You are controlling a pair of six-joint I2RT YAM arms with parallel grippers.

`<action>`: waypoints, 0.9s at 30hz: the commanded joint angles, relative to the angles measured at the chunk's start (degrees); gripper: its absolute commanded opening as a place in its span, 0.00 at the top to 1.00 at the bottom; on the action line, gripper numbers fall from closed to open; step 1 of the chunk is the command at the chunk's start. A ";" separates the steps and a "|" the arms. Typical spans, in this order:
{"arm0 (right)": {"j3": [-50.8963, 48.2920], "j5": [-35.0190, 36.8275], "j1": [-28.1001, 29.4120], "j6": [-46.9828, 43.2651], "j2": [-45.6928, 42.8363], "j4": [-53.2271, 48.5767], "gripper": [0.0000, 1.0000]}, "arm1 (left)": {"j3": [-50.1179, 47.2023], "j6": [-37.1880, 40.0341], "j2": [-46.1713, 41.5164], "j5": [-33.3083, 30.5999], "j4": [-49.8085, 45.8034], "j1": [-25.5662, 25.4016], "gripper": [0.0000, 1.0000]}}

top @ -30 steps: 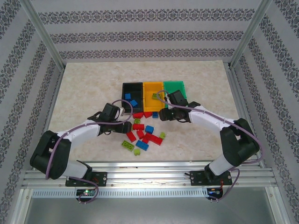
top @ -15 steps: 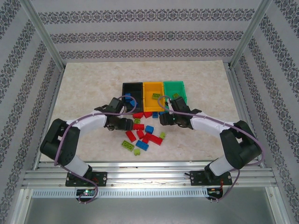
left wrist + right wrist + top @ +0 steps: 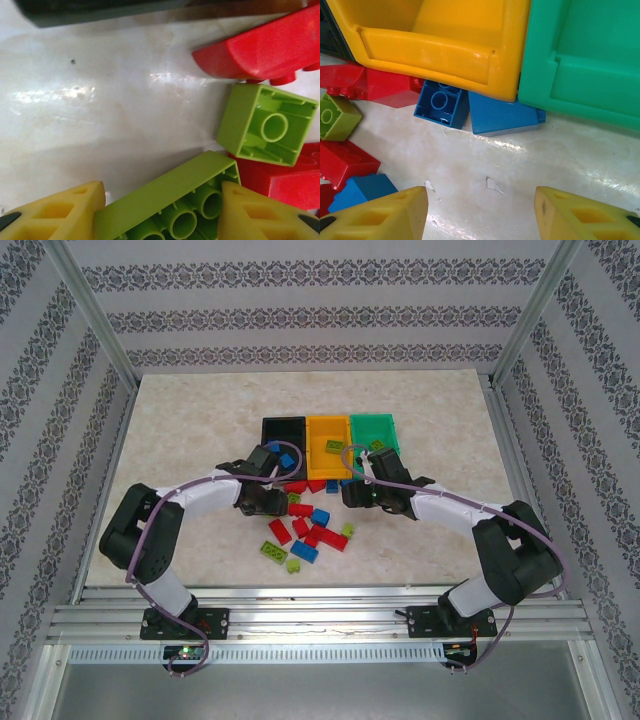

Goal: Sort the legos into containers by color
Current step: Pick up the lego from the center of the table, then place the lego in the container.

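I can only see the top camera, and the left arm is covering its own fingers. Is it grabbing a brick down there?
Observer: The left gripper has a finger at each end of a long lime green brick lying underside up. I can't tell if it's squeezing.
Operator: What's beside that brick?
Observer: A small lime green brick with its hollow side showing, next to a red brick.
Operator: And the other arm's fingers?
Observer: The right gripper is open over bare table. Just beyond it, an upturned blue brick and a flat-faced blue brick sit tucked against the yellow bin.
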 commanded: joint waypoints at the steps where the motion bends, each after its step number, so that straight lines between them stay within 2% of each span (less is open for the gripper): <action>1: -0.83 -1.18 -0.65 0.55 -0.64 1.17 0.41 | -1.85 -1.75 -3.95 -2.67 -1.78 -0.56 0.51; 8: -0.75 -1.37 -0.65 0.84 -0.02 1.57 0.41 | 0.76 -2.63 -12.19 -0.87 -1.48 -0.55 0.50; 12: -1.00 -0.68 -0.74 1.34 0.01 1.83 0.41 | 5.15 -3.22 -12.02 0.45 1.03 -0.55 0.49; 18: -2.02 -0.34 -1.87 2.38 -0.38 3.00 0.41 | 18.09 -3.19 -0.88 4.40 2.94 -1.03 0.47; 22: -3.40 -0.24 -3.43 3.09 -2.15 3.89 0.41 | 29.80 -1.71 7.78 3.56 -0.12 -2.25 0.44; 27: -4.52 -1.37 -4.78 3.87 -3.66 4.82 0.41 | 43.29 -0.35 16.99 0.54 -7.60 -3.11 0.30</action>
